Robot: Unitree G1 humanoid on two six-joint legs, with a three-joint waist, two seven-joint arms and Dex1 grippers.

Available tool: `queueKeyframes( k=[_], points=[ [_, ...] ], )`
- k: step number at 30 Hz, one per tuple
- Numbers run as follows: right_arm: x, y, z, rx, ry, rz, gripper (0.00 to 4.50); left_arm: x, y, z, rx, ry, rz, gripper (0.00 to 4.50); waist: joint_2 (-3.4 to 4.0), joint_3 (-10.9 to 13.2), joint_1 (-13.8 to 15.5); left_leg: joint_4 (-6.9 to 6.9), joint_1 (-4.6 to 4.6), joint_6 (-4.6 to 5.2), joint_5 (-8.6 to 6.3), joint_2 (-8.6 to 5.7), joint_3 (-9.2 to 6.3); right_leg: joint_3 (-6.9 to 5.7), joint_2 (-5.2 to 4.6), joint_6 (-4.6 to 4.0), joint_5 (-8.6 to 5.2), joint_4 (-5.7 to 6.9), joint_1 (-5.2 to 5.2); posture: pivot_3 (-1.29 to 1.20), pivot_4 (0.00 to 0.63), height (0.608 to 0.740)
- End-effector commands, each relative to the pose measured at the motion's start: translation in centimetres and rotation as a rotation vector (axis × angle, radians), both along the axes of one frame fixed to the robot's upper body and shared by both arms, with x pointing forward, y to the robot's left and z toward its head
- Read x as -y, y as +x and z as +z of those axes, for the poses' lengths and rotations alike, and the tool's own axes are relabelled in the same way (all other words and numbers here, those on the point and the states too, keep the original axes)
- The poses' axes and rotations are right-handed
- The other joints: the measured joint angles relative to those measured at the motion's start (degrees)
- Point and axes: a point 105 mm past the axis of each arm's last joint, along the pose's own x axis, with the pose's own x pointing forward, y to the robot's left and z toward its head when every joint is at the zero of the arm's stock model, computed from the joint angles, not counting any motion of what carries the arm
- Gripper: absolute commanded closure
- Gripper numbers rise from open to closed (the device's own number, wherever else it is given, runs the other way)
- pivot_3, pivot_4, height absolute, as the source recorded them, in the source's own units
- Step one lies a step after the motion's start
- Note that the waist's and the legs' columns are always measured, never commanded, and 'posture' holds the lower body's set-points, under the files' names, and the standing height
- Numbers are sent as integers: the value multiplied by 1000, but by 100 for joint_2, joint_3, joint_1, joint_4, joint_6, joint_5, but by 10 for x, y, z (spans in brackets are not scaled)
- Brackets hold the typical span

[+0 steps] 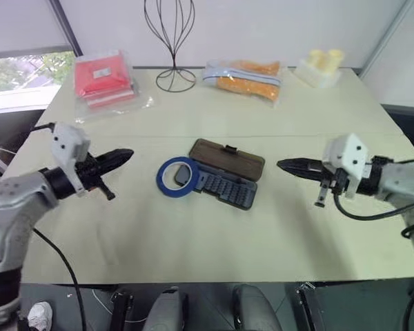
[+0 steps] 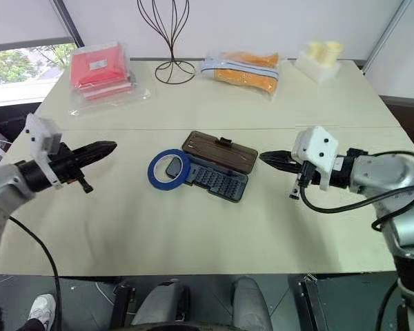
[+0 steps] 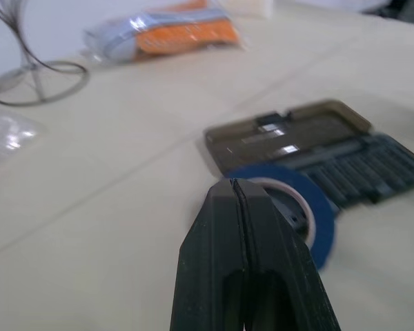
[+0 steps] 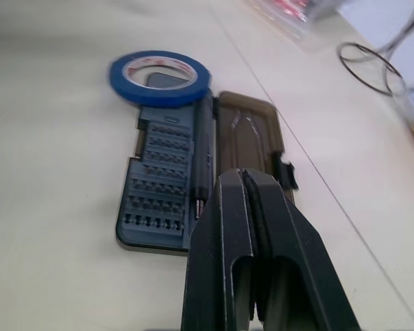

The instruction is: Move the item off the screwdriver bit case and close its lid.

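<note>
The screwdriver bit case (image 1: 228,187) lies open at the table's middle, its rows of bits showing. Its smoky brown lid (image 1: 228,159) lies flat behind it, latch tab on the far edge. The item, a blue tape roll (image 1: 174,177), rests partly on the case's left end. My left gripper (image 1: 127,154) hovers shut to the left of the tape, pointing at it. My right gripper (image 1: 281,165) hovers shut to the right of the case. In the right wrist view the case (image 4: 162,189) and tape (image 4: 160,76) lie beyond the shut fingers (image 4: 252,234).
At the table's far side lie a red packet (image 1: 103,79) in clear plastic, a black wire stand (image 1: 171,41), an orange bag (image 1: 245,77) and a white tray with yellow cups (image 1: 319,67). The table's front edge runs well nearer to me than both grippers.
</note>
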Motion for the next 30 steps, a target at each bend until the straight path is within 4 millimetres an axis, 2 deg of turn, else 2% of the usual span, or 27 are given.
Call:
queueKeyframes(
  k=[1,6,30],
  points=[
    [-4,-1,10,25,9,30,4469,-2,-1,12,41,21,-27,4500,-1,1,1,0,0,0,0,0,0,0,0,0,0,0,0,0,150,740],
    [-12,-2,10,24,14,56,4469,3,0,18,46,0,-51,4500,-7,6,14,1,-4,-1,0,2,-1,0,-2,0,0,0,-1,0,150,740],
    [-15,0,8,24,20,63,4469,16,-3,7,-20,-11,-76,4500,-6,7,6,0,-6,-1,0,3,1,2,-5,1,0,0,-6,0,150,740]
  ],
)
